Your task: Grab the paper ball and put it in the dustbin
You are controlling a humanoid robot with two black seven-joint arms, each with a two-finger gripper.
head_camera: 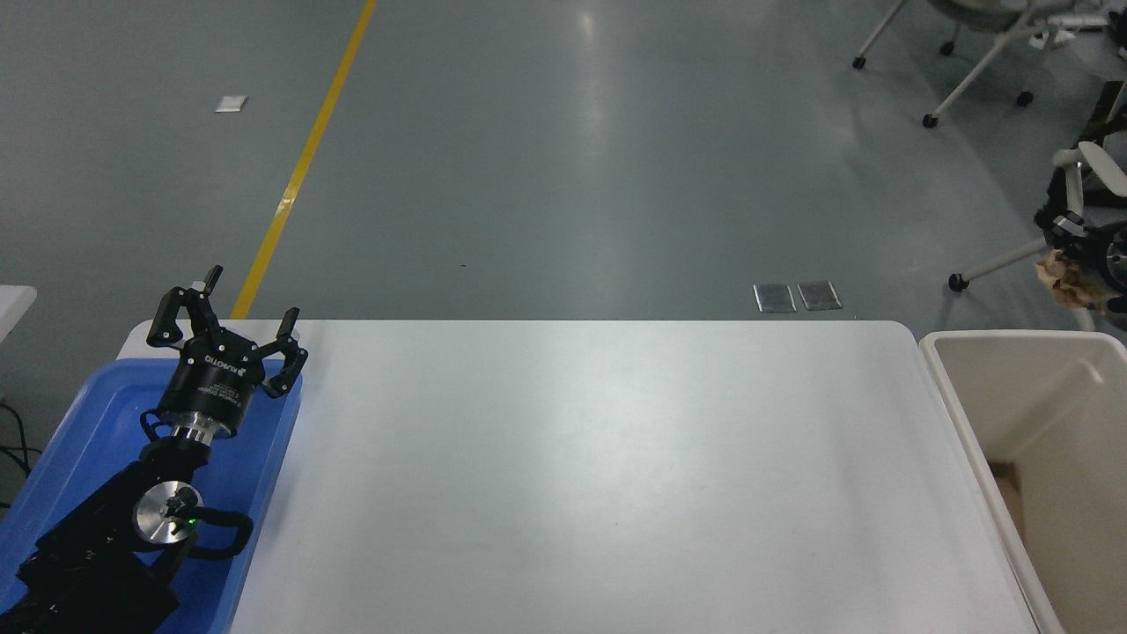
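The right gripper (1070, 246) hung at the far right edge of the view, above the dustbin's (946, 387) far end and mostly cut off by the frame. Only a dark bit of it showed, and from where I stood I could not tell whether its jaws were open or closed. The paper ball (1067, 278), a wrinkled tan-brown wad, sat right up against that dark tip, in the air above the dustbin's far rim and clear of the table (581, 475). Whether the wad was actually pinched there or only touching, the view was too cropped to say.

The dustbin stood just beside the table's right side, cream-beige with a thick rounded rim, its smooth inner walls visible and a brownish patch low down inside it.

The left gripper (227, 330) was parked at the lower left, over the blue tray (88, 423), its black fingers (169, 310) spread apart with nothing between them. A small green light glowed on the left arm further down.

The white tabletop caught a soft glare across its middle. Beyond the far edge lay the grey floor with a yellow line (299, 167) running across it on a slant, a small white scrap (230, 104) near that line, and two small metal floor plates (797, 297) side by side. Legs of wheeled chairs (968, 70) stood at the upper right.
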